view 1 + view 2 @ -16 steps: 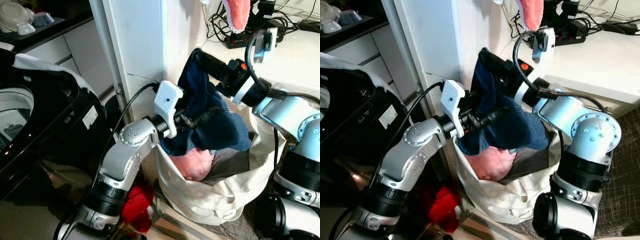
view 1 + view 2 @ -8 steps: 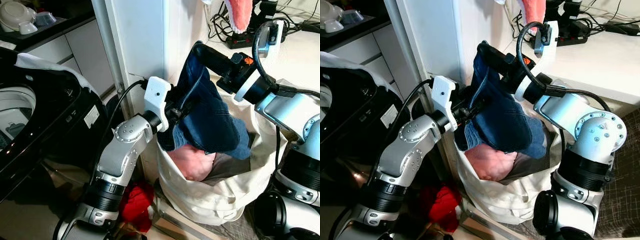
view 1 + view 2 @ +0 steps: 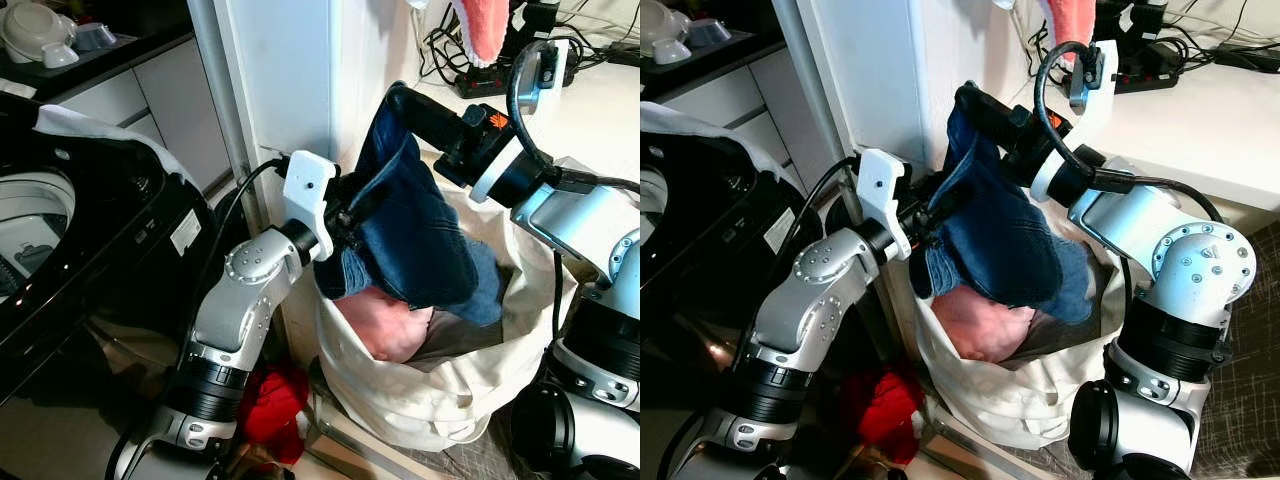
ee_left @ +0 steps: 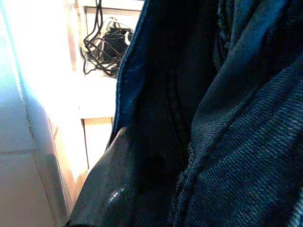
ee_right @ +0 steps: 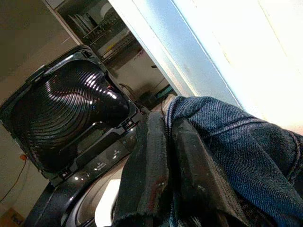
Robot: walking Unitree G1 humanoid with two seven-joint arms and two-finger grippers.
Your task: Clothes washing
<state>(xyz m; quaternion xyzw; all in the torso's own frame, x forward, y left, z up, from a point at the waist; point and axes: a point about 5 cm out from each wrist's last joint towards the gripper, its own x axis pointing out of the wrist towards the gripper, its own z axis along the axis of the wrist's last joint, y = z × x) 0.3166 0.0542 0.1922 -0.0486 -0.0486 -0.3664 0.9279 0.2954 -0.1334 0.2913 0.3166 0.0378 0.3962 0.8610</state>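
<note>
A pair of dark blue jeans (image 3: 420, 240) hangs between both grippers above a cream laundry bag (image 3: 450, 390). My right gripper (image 3: 396, 98) holds the top of the jeans high against the white pillar; in the right wrist view its black fingers (image 5: 151, 161) are pressed together on the denim (image 5: 236, 151). My left gripper (image 3: 352, 208) is sunk into a lower fold, one finger (image 4: 109, 189) against the denim (image 4: 236, 142). A pink garment (image 3: 385, 325) and a grey one (image 3: 455, 340) lie in the bag. The black washing machine (image 3: 60, 250) stands at the left with its lid (image 5: 61, 118) up.
A white pillar (image 3: 290, 80) rises just behind the jeans. A red cloth (image 3: 270, 400) lies on the floor under my left arm. A white cloth (image 3: 90, 130) drapes over the washer's edge. A pink towel (image 3: 478, 25) and a power strip with cables (image 3: 470, 78) sit at the back right.
Both grippers have kept the jeans at about the same height. The left gripper drew a little to the left, and the denim now hangs more upright.
</note>
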